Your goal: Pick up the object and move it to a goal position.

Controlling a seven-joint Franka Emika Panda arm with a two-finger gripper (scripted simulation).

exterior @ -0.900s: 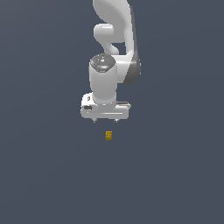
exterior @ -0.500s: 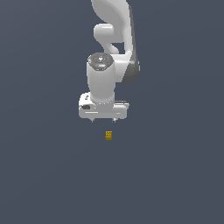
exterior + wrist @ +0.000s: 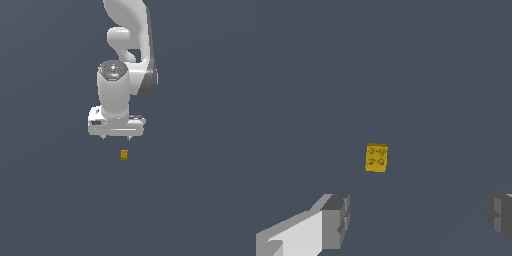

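Note:
The object is a tiny yellow-gold block [image 3: 124, 154] with faint dark marks, lying on the dark grey floor. In the wrist view the block [image 3: 376, 157] shows round studs on its top face. My white gripper [image 3: 116, 137] hangs just behind the block in the exterior view, a little to the exterior view's left, and does not touch it. The gripper [image 3: 416, 220] is open and empty: its two grey fingertips [image 3: 336, 220] stand wide apart, with the block lying beyond them, nearer this fingertip's side.
The white arm [image 3: 131, 45] rises behind the gripper to the top of the exterior view. The dark grey floor [image 3: 200, 200] is a uniform surface all around. No goal marker shows.
The gripper has shifted a little to the exterior view's left and slightly up in the frame. The block has not moved.

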